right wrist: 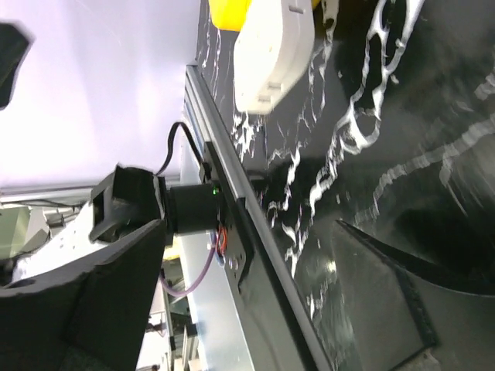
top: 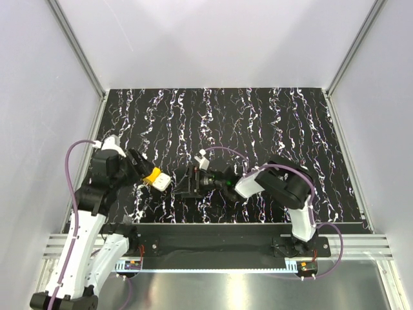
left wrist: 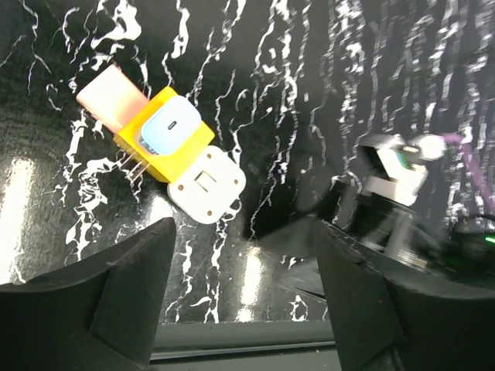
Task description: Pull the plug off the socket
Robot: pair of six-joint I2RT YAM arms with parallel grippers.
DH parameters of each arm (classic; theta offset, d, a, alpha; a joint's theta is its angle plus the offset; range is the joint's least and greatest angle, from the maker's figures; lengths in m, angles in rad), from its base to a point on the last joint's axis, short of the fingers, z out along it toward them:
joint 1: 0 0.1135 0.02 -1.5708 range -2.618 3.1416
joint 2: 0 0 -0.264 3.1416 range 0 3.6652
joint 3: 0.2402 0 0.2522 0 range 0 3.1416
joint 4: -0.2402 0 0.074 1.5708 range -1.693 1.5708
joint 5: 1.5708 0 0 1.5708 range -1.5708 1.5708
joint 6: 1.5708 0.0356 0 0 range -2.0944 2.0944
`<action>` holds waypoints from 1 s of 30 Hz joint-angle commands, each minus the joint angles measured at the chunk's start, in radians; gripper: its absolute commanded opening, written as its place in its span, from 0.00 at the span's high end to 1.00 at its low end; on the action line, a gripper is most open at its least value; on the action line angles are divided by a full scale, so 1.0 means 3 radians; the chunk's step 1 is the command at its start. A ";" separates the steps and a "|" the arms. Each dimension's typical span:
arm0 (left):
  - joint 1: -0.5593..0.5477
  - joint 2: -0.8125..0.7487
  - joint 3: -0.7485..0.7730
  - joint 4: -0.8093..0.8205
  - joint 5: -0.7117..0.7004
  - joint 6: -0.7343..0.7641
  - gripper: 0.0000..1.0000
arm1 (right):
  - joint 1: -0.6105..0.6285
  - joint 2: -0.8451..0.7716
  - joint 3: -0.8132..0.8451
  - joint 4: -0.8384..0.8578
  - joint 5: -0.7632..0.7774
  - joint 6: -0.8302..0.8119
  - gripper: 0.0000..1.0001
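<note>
Now socket (left wrist: 195,142) touches plug (left wrist: 207,185); left fingers (left wrist: 116,309) apart.

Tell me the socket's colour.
The socket is white; the left wrist view shows it best.

wht socket, yellow plug touching it

The white socket looks smooth plastic; the marbled table (left wrist: 309,77) shines glossy.
</note>
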 commanded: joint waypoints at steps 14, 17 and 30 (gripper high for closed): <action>0.0022 -0.0363 -0.0034 0.0095 0.0681 -0.0081 0.18 | 0.0215 0.0701 0.0805 0.0249 0.0773 0.0164 0.28; 0.0022 -0.0399 -0.0044 0.0095 0.0855 -0.0030 0.19 | 0.0215 0.0793 0.0942 0.0182 0.0733 0.0215 0.30; 0.0022 -0.0466 -0.0095 0.0111 0.1004 -0.0050 0.20 | 0.0215 0.0891 0.1060 0.0177 0.0717 0.0251 0.41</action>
